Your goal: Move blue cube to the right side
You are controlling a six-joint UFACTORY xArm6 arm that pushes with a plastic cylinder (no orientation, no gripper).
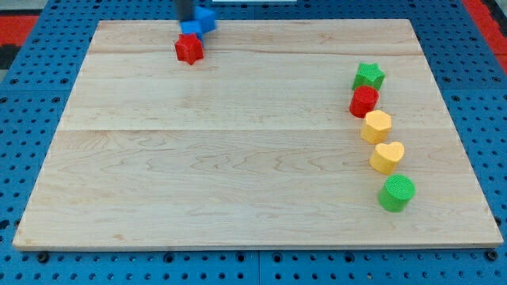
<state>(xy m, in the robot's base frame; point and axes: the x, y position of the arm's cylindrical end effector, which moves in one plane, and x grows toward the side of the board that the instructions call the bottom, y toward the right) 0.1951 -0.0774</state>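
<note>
Pincer jaws are not carried by this arm, so nothing is gripped: my tip (184, 20), a plain rod end, is seen at the view's top, just behind the blue cube (207, 17). Nearest, along the wooden board's (238, 166) right side, a column is formed by the green cylinder (396, 193), yellow heart (386, 157), yellow hexagon (376, 126), red cylinder (364, 101) and green star (368, 76). Farther, at top left, the red star (188, 49) is touched by the blue cube, with a second blue block (191, 30) of unclear shape found behind it at the far edge.
</note>
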